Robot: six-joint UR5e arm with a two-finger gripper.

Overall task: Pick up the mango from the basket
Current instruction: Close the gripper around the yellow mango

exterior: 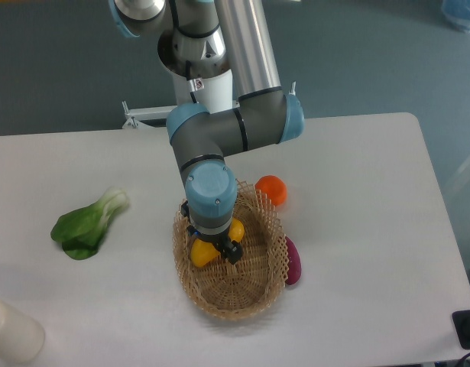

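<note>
The basket is an oval tan wicker one at the table's middle front. The mango is yellow-orange and lies slanted in the basket's far left part, with its middle hidden under my wrist. My gripper points down into the basket and straddles the mango's middle. One black finger is at the mango's near side; the other is hidden behind the wrist. The jaws are open around the fruit. I cannot tell whether the mango still rests on the basket floor.
A round orange fruit sits just outside the basket's far right rim. A dark purple vegetable lies against the basket's right side. A green leafy vegetable lies at the left. A white cylinder stands at the front left corner.
</note>
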